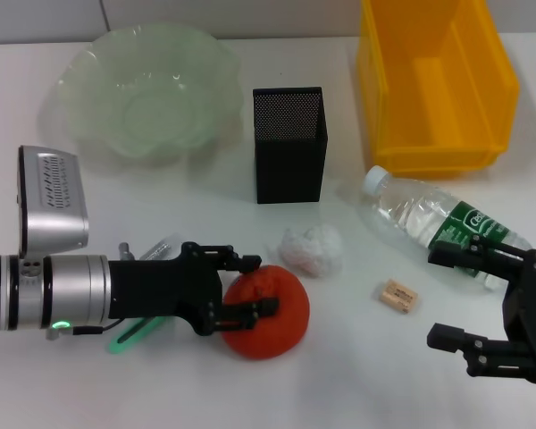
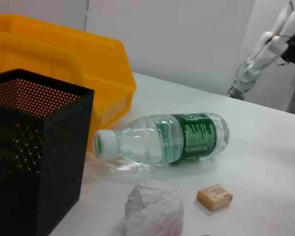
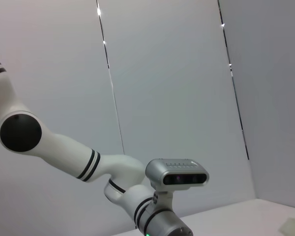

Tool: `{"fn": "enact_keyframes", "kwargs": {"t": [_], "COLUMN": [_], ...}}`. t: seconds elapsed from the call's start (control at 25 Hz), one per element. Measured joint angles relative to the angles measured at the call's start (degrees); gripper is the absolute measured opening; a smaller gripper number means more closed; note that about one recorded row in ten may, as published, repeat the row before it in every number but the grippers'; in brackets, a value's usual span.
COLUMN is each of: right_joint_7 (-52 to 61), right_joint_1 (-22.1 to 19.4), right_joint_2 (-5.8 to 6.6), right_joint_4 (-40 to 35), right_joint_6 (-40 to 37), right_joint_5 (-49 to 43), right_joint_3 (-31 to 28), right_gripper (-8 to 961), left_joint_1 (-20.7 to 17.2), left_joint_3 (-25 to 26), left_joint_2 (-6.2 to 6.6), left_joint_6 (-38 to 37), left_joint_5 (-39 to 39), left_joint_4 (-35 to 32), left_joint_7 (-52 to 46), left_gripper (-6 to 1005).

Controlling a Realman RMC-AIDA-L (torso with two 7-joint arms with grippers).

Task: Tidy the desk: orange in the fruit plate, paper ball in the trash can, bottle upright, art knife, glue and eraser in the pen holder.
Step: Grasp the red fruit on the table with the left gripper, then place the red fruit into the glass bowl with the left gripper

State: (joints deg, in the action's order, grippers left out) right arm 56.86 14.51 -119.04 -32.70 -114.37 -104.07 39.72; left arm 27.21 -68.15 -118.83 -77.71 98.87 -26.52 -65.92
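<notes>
The left gripper (image 1: 253, 284) is covering part of the orange (image 1: 272, 313) and most of a green-handled tool (image 1: 136, 332), while the yellow bin (image 1: 438, 85) is running off the head view's top edge.

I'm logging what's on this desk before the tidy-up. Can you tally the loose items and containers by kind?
Containers: 3 (fruit plate, pen holder, yellow bin)
Fruit: 1 (orange)
Bottles: 1 (bottle, lying down)
Paper balls: 1 (paper ball)
Erasers: 1 (eraser)
Green-handled tools: 1 (green tool, partly hidden)
Clear items: 1 (clear item, partly hidden)
Total: 9
</notes>
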Motion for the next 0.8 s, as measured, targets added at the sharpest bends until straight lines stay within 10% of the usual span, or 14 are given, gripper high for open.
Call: {"fn": "enact_keyframes", "kwargs": {"t": [0.32,0.8], "right_joint_7": [0.0,-0.55], "right_joint_1": [-0.13,-0.14], "right_joint_2": [-0.16,-0.1], "right_joint_4": [0.08,1.93], "right_joint_6": [-0.93,-1.39], "right_joint_5": [0.01,0.01], "right_joint_3": [0.0,-0.01], "right_gripper": [833,833], "left_joint_1": [-0.48,-0.77], "left_joint_3": [0.27,4.72], "left_joint_2": [0.05,0.33], "left_joint_6": [-0.3,-6.87], "left_joint_5": [-0.74,-1.19], "left_joint_4": [-0.49,-0.55], "left_joint_7": [-0.66,-1.07], "left_gripper": [659,179]}}
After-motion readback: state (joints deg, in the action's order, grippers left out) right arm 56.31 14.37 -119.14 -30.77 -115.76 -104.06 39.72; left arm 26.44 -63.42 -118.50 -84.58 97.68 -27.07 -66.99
